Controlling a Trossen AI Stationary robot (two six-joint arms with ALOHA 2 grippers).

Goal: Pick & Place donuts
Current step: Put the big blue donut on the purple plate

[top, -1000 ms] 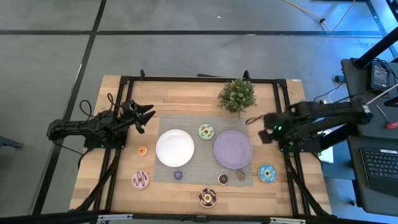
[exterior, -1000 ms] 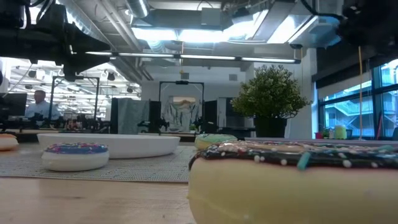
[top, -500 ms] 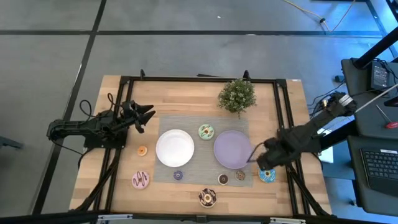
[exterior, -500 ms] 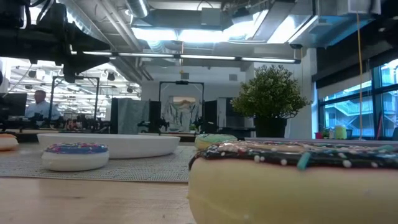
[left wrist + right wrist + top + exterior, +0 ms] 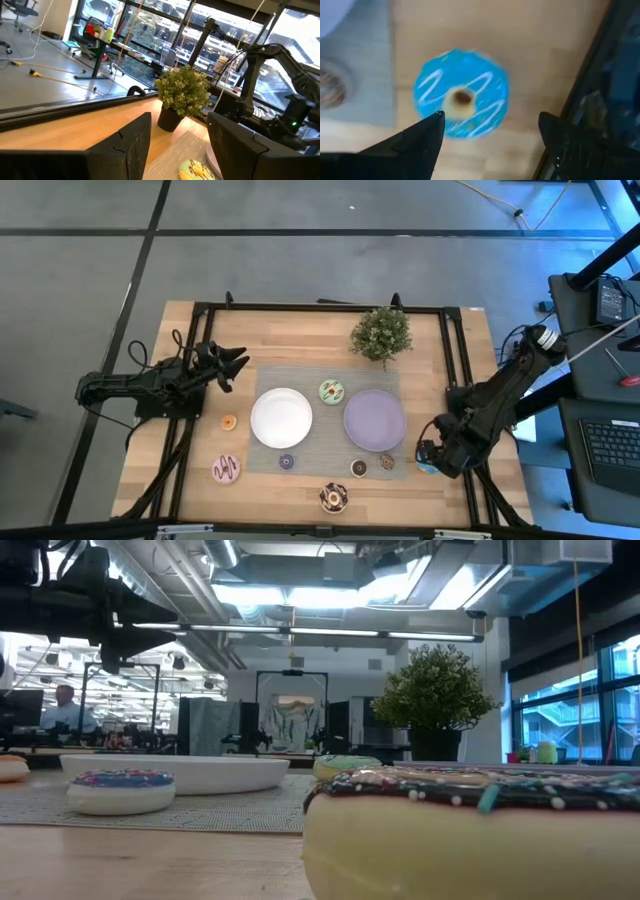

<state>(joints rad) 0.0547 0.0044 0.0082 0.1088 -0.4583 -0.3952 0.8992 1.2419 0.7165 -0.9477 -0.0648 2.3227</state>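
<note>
The right gripper hangs directly above the blue donut, fingers spread wide so one can pass on each side of the ring. The donut lies flat on the desk beside the lilac plate, ungrasped. The left gripper waits open near the desk's far-left edge.

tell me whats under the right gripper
The blue donut lies on bare wood directly below the open right gripper. From the high view the arm covers most of it, so only its edge shows.
</note>
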